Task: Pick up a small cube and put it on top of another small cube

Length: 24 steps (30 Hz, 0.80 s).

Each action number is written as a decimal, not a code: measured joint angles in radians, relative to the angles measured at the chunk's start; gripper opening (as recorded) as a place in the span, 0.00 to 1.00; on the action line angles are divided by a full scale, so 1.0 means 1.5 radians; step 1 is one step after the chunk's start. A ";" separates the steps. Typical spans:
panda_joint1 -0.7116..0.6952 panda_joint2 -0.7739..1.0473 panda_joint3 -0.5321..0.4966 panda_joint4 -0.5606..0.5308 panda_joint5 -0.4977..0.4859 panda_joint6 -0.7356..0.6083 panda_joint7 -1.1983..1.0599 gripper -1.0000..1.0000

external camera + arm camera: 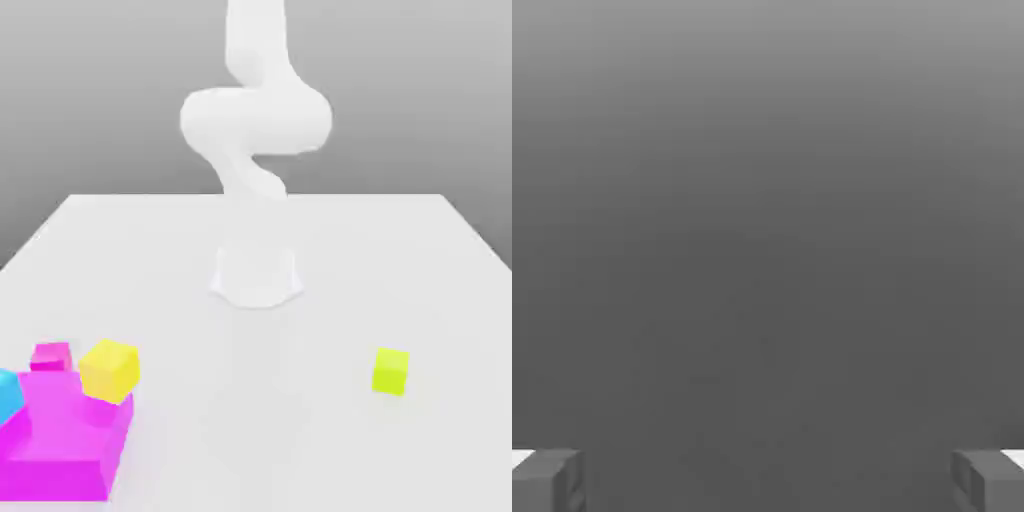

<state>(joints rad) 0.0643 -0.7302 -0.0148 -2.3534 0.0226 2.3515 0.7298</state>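
Note:
The small cube (390,371), plain lime, sits alone on the white table toward the exterior view's right front. Another small cube, magenta (52,357), stands at the exterior view's left, behind a large magenta block (65,440). In the hand view my gripper (768,482) is open: its two grey fingertips (548,480) stand far apart with nothing between them, against a plain grey background. The white arm (255,120) rises from its base (256,276) at the table's middle and bends upward out of the picture.
A larger, warmer yellow cube (110,370) rests on the back right corner of the large magenta block. A cyan cube (8,395) sits at the exterior view's left edge. The white table (300,420) stretches between the block cluster and the lime cube.

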 joint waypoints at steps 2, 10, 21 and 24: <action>0.034 0.040 -0.005 -0.030 0.014 0.029 -0.040 0.50; 0.155 0.190 0.000 -0.143 0.062 0.138 -0.188 0.50; 0.284 0.392 0.057 -0.299 0.072 0.290 -0.349 0.50; 0.302 0.444 0.081 -0.342 0.034 0.333 -0.365 0.50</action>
<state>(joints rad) 0.5174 -0.0641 0.1061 -2.8666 0.0738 2.8503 0.1820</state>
